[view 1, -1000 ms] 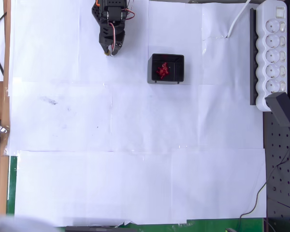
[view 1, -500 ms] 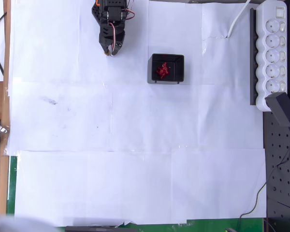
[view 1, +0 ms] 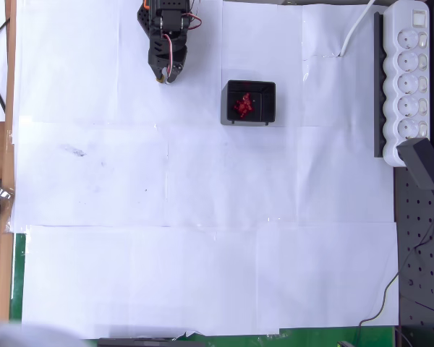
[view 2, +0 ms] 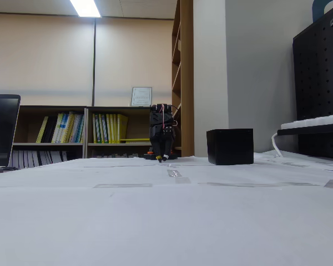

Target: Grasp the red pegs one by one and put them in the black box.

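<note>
The tool (view 1: 163,74) sits near the top edge of the tabletop (view 1: 202,217) in the overhead view, folded back close to the arm's base, with its tips pointing down toward the white paper. Its two fingers look close together, with nothing between them, but they are small and dark, so I cannot tell for sure if they are fully together. To the right of the tool in the overhead view, a little lower in the picture and apart from it, stands the black box (view 1: 250,103). The red pegs (view 1: 244,105) lie in a small heap inside the box, near its middle. Far to the right of the tool, past the box, a long white power strip (view 1: 409,79) lies along the edge. In the fixed view the tool (view 2: 162,158) hangs low, right by the paper, and the black box (view 2: 230,146) stands to its right, well apart.
</note>
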